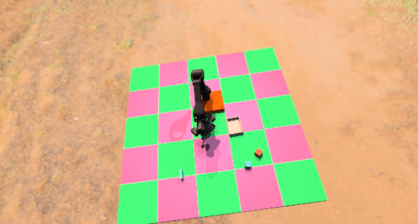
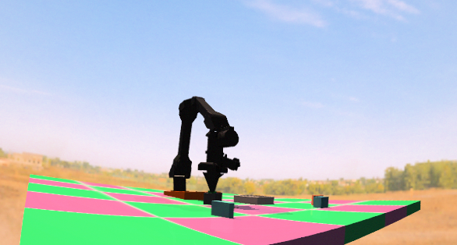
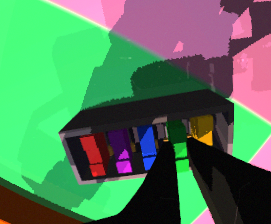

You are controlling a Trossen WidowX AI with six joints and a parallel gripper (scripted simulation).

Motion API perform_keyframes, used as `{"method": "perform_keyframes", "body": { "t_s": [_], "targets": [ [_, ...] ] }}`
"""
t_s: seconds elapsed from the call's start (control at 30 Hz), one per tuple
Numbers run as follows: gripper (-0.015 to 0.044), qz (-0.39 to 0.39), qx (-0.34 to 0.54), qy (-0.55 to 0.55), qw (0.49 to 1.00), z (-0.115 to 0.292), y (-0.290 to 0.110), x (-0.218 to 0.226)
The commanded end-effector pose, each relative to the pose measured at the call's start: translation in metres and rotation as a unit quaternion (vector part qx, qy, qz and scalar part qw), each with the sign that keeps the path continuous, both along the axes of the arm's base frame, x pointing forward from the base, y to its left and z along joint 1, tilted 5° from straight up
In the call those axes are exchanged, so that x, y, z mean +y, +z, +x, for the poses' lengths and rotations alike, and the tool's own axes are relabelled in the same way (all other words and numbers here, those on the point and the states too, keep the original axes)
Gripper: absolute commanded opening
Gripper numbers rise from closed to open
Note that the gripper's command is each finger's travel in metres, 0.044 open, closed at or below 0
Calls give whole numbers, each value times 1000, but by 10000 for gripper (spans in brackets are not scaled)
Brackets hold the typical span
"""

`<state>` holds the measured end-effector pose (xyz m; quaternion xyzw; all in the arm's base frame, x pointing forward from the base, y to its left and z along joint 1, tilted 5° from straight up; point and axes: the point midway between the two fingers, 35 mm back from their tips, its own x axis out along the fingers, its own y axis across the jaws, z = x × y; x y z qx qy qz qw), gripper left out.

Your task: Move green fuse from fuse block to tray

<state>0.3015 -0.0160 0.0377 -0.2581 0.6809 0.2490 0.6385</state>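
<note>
In the wrist view the dark fuse block (image 3: 142, 111) holds a row of fuses: red (image 3: 93, 152), purple (image 3: 122, 156), blue (image 3: 147, 145), green (image 3: 178, 131) and yellow (image 3: 203, 132). My gripper (image 3: 178, 145) (image 2: 213, 189) (image 1: 203, 130) points straight down over the block (image 2: 212, 197). Its two black fingertips are shut on the green fuse, which still sits in its slot. The fingers stand between the blue and yellow fuses. The tray (image 1: 241, 128) (image 2: 253, 199), a shallow tan box with a dark rim, lies just to the right of the gripper in the top view.
The arm's orange base plate (image 1: 215, 102) (image 2: 183, 194) is behind the block. An orange cube (image 1: 258, 152) (image 2: 312, 200), a teal cube (image 1: 247, 164) (image 2: 321, 201) and a teal slab (image 1: 181, 174) (image 2: 222, 208) lie on the pink-and-green checkered mat (image 1: 143, 163).
</note>
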Motion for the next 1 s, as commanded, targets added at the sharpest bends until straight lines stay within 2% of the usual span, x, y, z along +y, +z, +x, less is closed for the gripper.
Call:
{"method": "perform_keyframes", "body": {
  "t_s": [0.0, 0.97],
  "targets": [
    [0, 0, 0, 0, 1000, 0, 3, 0],
    [0, -1, 0, 0, 1000, 1, 17, 0]
  ]
}}
